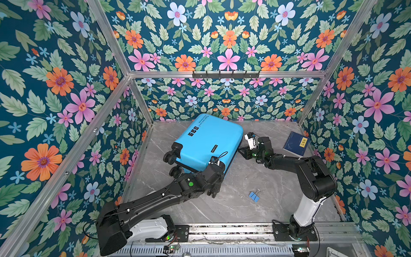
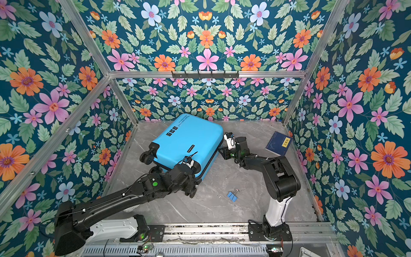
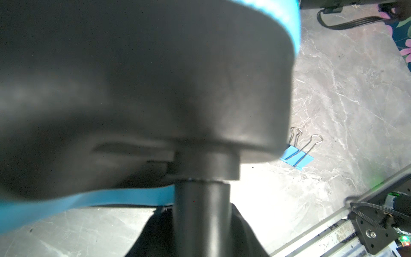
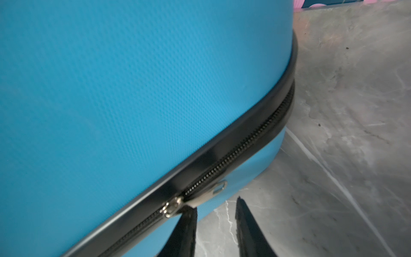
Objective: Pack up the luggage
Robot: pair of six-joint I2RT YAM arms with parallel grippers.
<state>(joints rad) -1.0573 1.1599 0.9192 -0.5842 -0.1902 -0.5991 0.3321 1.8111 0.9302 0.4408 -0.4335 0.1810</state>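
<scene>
We find the luggage [image 1: 206,142] at frame centre. Its zipper pull [image 4: 206,193] lies along the seam, just beside the right gripper [image 4: 216,207] — fingers apart, empty. For the left gripper [image 1: 213,182], by the lower wheels, we cannot tell.

Bright even light; left wrist view blurred, glare on table [image 3: 262,195]

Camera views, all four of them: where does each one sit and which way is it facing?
Both top views: high above the arm bases, looking down at the luggage on the table; left arm and right arm show.
Left wrist: on the left arm, close against a blurred black wheel housing; own parts unclear.
Right wrist: on the right arm, facing the luggage's zipper pull; both fingers show, apart.
Shared: the binder clip shows in left wrist and top views.
</scene>
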